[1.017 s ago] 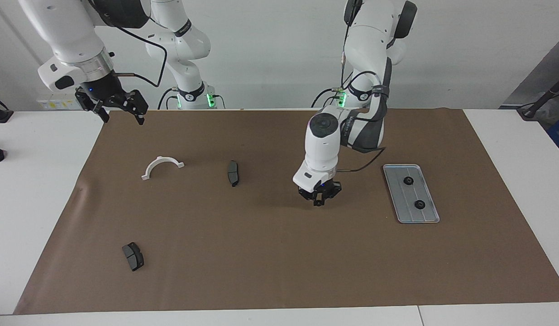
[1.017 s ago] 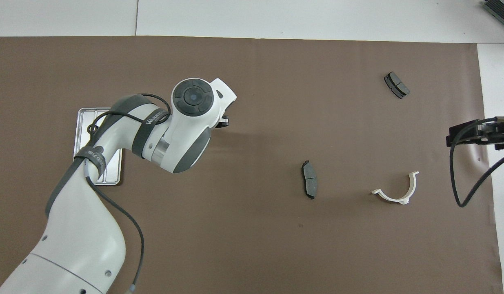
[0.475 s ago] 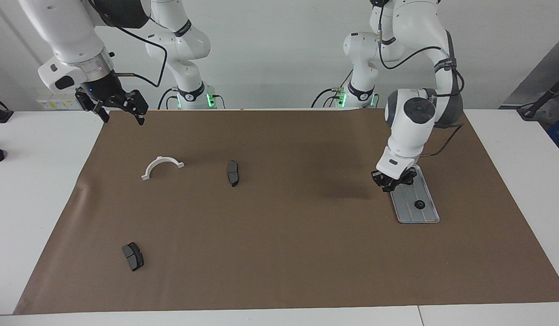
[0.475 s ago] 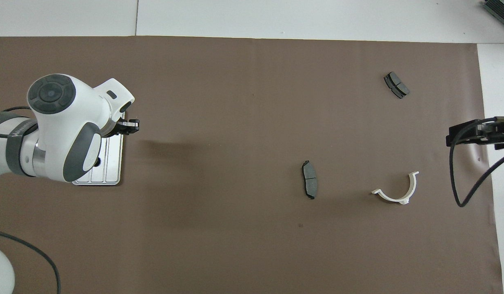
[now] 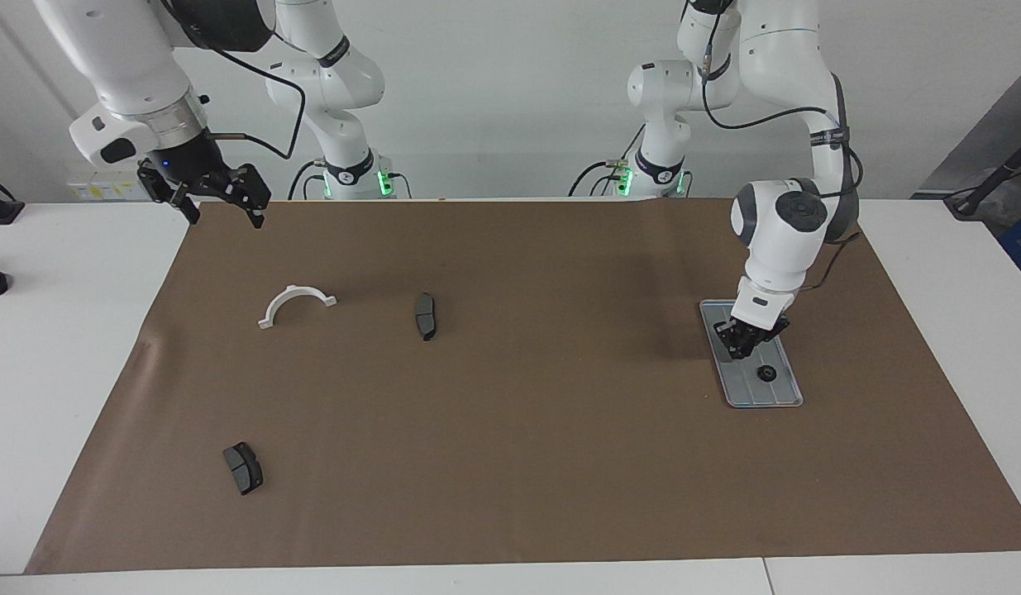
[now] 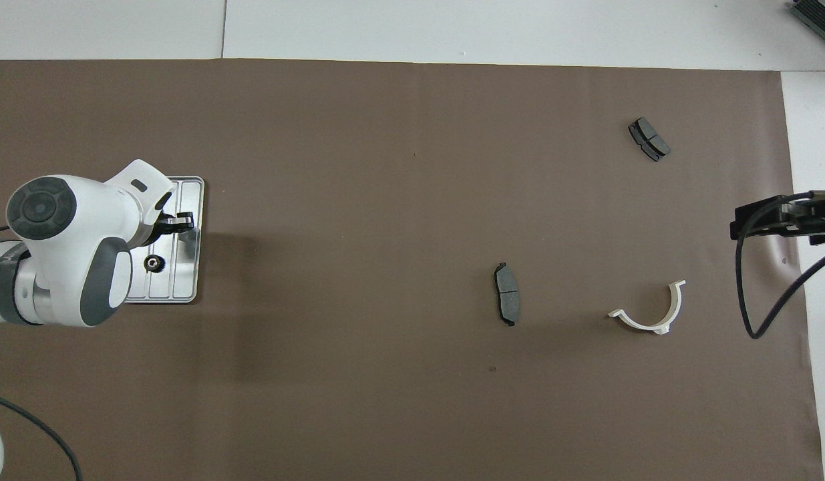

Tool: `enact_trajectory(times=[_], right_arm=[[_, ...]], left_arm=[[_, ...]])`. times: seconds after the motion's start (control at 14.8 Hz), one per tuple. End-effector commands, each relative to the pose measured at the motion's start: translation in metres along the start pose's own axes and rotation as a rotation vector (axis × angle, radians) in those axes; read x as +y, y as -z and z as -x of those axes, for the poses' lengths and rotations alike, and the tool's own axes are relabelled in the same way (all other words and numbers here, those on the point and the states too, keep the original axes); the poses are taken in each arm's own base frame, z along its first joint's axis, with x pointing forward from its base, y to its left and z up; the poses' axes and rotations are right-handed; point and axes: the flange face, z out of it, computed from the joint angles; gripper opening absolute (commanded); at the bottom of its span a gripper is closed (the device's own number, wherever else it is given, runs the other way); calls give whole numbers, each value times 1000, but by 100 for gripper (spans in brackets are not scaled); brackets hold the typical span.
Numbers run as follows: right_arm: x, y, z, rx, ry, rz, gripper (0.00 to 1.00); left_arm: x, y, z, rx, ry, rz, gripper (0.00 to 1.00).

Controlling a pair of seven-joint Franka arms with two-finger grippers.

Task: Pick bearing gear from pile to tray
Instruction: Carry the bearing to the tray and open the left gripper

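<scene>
The silver tray point(image 5: 776, 395) point(image 6: 185, 284) lies at the left arm's end of the brown mat. My left gripper point(image 5: 740, 349) point(image 6: 180, 224) hangs low over the tray, shut on a small dark bearing gear that barely shows between its tips. One black gear point(image 5: 765, 373) rests on the tray's half farther from the robots. A second gear point(image 6: 153, 263) shows on the nearer half in the overhead view. My right gripper point(image 5: 225, 216) waits open in the air over the mat's edge at the right arm's end. No loose gear shows in the pile.
What lies of the pile is one white half-ring bracket point(image 5: 296, 302) point(image 6: 649, 312), a brake pad point(image 5: 426, 316) point(image 6: 507, 302) beside it toward the mat's middle, and another pad point(image 5: 243, 468) point(image 6: 648, 139) farther from the robots. Bare mat separates these from the tray.
My left arm has swung from the mat's middle to the tray, gripper still shut most of the way, and has come down lower over it. The right arm has not moved.
</scene>
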Motion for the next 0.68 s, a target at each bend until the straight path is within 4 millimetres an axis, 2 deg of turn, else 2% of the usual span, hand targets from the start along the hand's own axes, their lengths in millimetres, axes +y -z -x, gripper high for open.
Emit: enact_trajectory(times=[0.0,0.07,0.14,0.41,0.47,0.61], right_arm=[[-2,1,0,11,-10,-8,100],[-1,1,0,11,-11,-8,100],[-2,1,0,11,-10,-8,100],[-2,1,0,11,-10,-8,100],[-2,1,0,11,-10,-8,100],[-2,1,0,11,-10,-8,100]], left_arm=[[-9,0,9,13,10,22,31],[-7,0,10,10,20,33,77],[-6,0,10,10,17,34,100],[-2,8,6,17,-46,34,100],[-4,15,5,27,-94,34,100],[-12,43,3,11,-171,24,100]])
